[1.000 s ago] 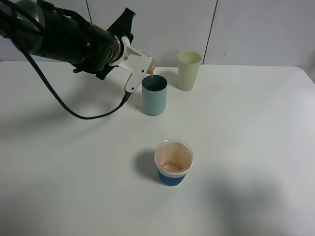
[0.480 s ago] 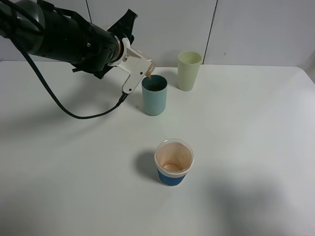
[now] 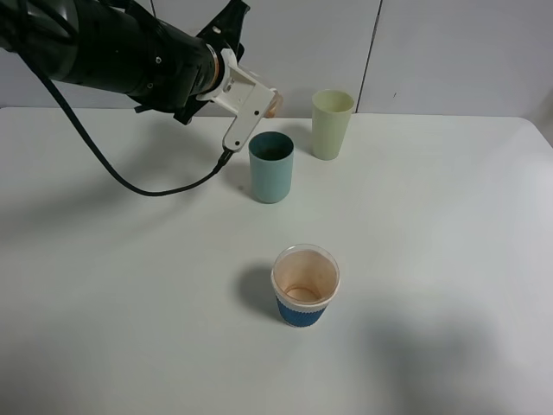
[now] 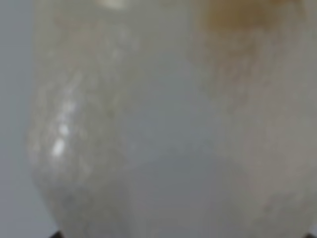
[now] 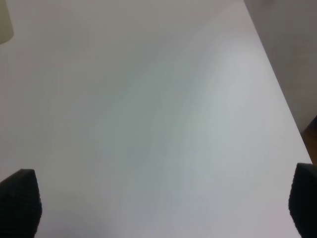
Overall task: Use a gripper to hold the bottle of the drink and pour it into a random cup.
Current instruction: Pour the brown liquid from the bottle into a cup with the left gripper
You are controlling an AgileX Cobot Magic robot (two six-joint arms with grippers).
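Note:
My left gripper (image 3: 256, 102), white on a thick black arm, is shut on the small clear bottle (image 3: 272, 101). It holds the bottle tilted in the air, above and just left of the teal cup (image 3: 271, 169), with the neck clear of the rim. No stream shows. In the left wrist view the blurred bottle (image 4: 148, 129) fills the frame, with a trace of brown drink (image 4: 237, 17) at one end. The cup's inside is dark and I cannot see its level. My right gripper (image 5: 163, 208) is open over bare table, its dark fingertips (image 5: 20, 201) far apart.
A pale yellow-green tumbler (image 3: 332, 125) stands right of and behind the teal cup; its edge shows in the right wrist view (image 5: 5, 22). A white paper cup with a blue sleeve (image 3: 304, 285) stands nearer the front. A black cable (image 3: 130, 186) hangs from the left arm. The table's right edge (image 5: 277, 84) shows.
The left gripper has lifted the bottle up and back from the teal cup's rim, and the brown stream seen one second ago has stopped.

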